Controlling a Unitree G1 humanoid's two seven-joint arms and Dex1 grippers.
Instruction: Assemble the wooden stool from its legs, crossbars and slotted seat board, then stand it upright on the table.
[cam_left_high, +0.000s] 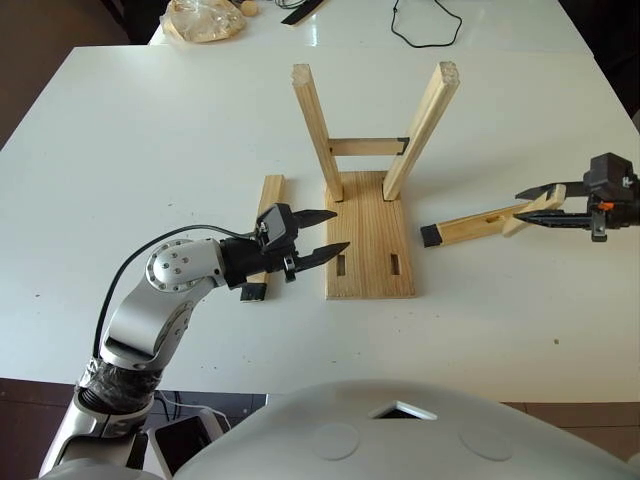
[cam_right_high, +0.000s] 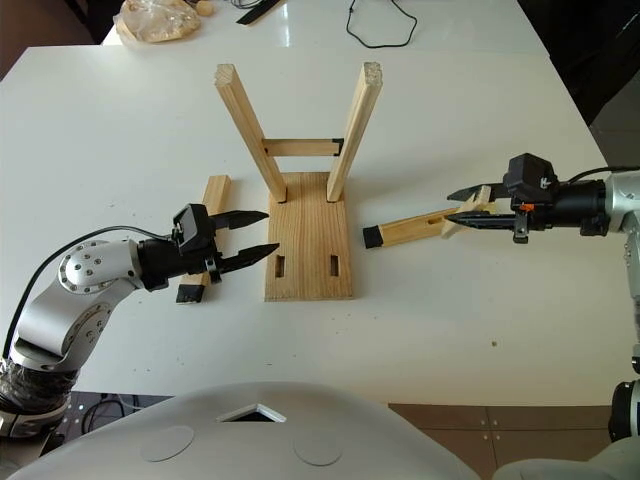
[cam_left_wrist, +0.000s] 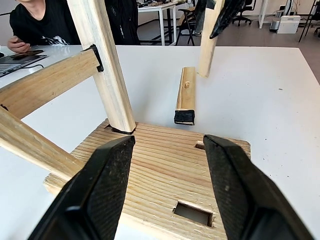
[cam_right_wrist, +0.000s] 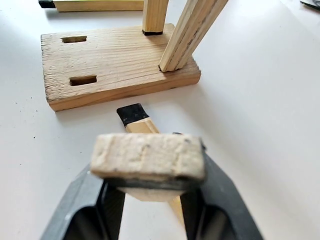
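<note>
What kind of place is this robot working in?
Probably an office or lab workroom: a large white table, a black cable on the far table, and a desk and chair in the room behind.

The left arm (cam_right_high: 85, 285) bends sharply at the elbow, and its black wrist runs level out to the left claw (cam_right_high: 268, 231) — fingers spread wide, nothing between them. Facing that claw, the right arm (cam_right_high: 600, 205) reaches in straight and low; the right claw (cam_right_high: 450, 208) is clamped on a wooden piece (cam_right_wrist: 147, 155).
</note>
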